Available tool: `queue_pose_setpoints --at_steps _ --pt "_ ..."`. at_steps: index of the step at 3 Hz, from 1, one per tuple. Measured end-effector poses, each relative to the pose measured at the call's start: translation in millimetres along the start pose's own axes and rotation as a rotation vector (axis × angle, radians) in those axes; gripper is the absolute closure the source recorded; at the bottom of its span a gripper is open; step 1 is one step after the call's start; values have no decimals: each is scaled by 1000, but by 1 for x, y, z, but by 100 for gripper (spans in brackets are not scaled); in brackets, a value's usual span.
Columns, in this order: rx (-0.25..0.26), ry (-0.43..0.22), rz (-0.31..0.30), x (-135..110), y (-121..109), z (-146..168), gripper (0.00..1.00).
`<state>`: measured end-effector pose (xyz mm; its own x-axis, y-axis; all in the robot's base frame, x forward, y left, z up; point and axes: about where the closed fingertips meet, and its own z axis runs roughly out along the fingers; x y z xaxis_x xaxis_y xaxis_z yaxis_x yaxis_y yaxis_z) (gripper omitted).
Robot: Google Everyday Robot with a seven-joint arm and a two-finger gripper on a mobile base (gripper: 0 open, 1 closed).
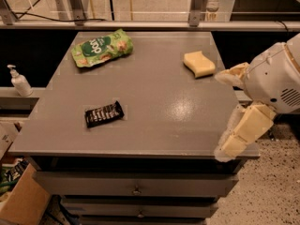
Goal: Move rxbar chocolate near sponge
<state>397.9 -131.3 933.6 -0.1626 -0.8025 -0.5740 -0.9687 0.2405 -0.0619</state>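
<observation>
The rxbar chocolate [104,114], a small black wrapper with white lettering, lies flat on the grey table [154,102] at the front left. The sponge [198,63], a pale yellow block with wavy sides, lies at the back right. My gripper [220,116] hangs over the table's right front edge, far right of the bar and in front of the sponge. Its cream-yellow fingers [243,130] are spread wide apart and hold nothing.
A green snack pouch [102,47] lies at the table's back left. A white pump bottle [19,81] stands on a ledge to the left. Drawers [136,186] run below the tabletop, a cardboard box [23,203] sits at the lower left, and a metal rail [140,25] runs behind the table.
</observation>
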Motion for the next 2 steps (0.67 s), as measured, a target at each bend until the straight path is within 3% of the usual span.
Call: queue_pose_setpoints --at_steps 2 --pt "3 -24 8 0 5 8 0"
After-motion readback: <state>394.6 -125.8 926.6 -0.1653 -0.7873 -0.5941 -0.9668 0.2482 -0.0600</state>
